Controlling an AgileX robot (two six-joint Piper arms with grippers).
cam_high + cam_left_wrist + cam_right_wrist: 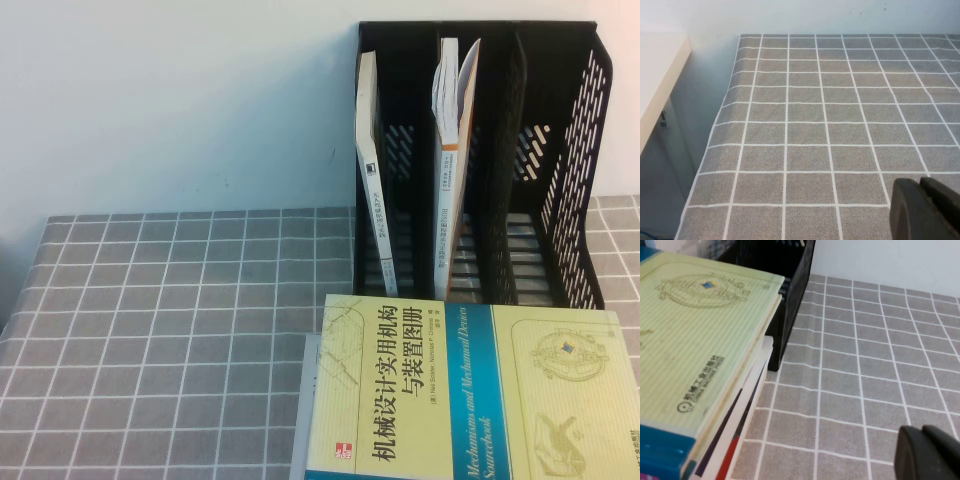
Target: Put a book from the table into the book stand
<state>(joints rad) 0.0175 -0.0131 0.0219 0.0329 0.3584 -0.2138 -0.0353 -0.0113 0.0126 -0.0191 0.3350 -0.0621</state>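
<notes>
Nothing done yet: grey grid-cloth table [150, 330], black slotted plastic book stand [570, 170] upper right with rightmost slot free, thick yellow-green blue-spined book [470, 395] flat lower right atop a stack, ungripped; left gripper [926, 210] and right gripper [927, 455] both closed, empty, over bare cloth.

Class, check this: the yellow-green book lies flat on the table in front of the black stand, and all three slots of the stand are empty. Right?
Not quite. The high view shows the book lying before the stand, but only the right slot is empty; thin books stand in the other two.
</notes>
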